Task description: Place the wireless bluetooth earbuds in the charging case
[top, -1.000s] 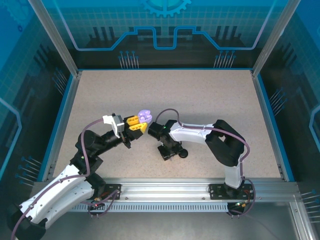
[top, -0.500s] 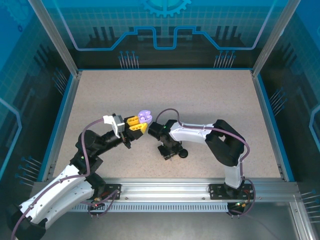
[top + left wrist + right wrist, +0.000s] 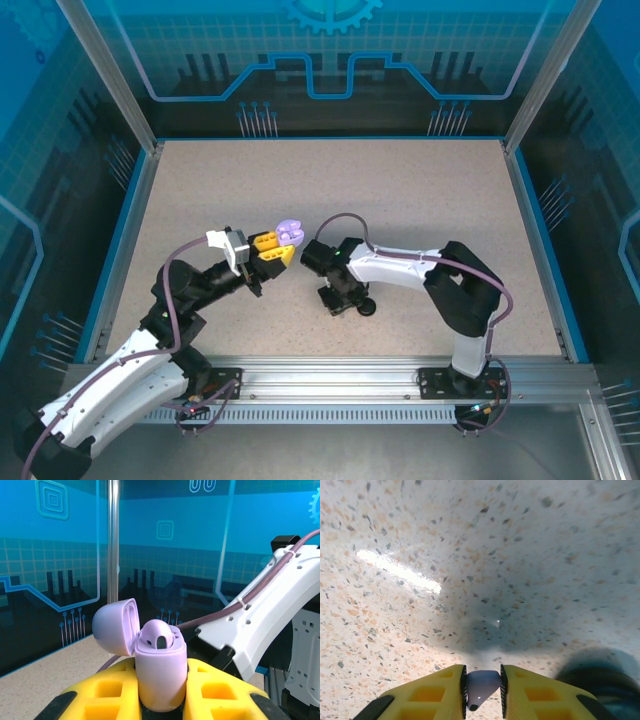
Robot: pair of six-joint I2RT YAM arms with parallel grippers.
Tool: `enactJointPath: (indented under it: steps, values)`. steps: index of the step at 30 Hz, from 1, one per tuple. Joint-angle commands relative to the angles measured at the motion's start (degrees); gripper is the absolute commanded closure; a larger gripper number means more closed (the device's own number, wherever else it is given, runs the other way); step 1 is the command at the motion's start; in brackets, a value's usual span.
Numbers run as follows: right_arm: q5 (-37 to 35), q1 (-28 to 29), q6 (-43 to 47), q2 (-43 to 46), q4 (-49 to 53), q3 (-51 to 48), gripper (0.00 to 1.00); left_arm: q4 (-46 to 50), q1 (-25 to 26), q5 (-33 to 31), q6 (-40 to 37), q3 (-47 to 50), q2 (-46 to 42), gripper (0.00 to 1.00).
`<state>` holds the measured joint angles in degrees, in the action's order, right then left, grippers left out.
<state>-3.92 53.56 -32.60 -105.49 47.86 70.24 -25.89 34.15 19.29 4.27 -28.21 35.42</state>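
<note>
The right fingers point(image 3: 427, 696) are now drawn in on a lilac earbud point(image 3: 481, 686); the gap that was wider a second ago has been closed to a pinch. The earbud is held between the two yellow fingers, low over the speckled tabletop point(image 3: 470, 555), though whether it is clear of the surface cannot be told. A dark round object point(image 3: 600, 675) is blurred just right of the fingers.

From above, the right arm is seen to have been shifted, its elbow swung outward. The left fingers point(image 3: 105, 694) are kept clamped on the lilac charging case point(image 3: 160, 672). The case is held upright between them, with its lid point(image 3: 116, 627) thrown open to the left and an earbud seated in its top.

The pick is judged done. The lift and the carry across to the waiting case are left, and so slim a grip could be lost on the way.
</note>
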Motion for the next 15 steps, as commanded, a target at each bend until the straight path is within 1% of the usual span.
enactJointPath:
  steps: [1,5,10,15]
  values:
    - [-0.83,-1.33,-0.27,3.52,0.08,-0.95,0.75,-1.35,0.46,-0.63,-0.88,0.04,0.13,0.87]
    - [-2.71,-2.15,0.16,8.74,0.93,-1.89,0.76,-1.74,0.45,-0.66,-0.79,0.25,0.77,0.87]
    - [-4.11,-4.0,2.15,18.58,1.36,-2.24,0.76,-4.0,0.47,-0.23,-0.06,0.48,3.19,0.87]
    - [-4.73,-5.14,5.18,29.04,0.86,0.16,0.76,-7.32,0.48,0.07,0.46,0.54,6.41,0.87]
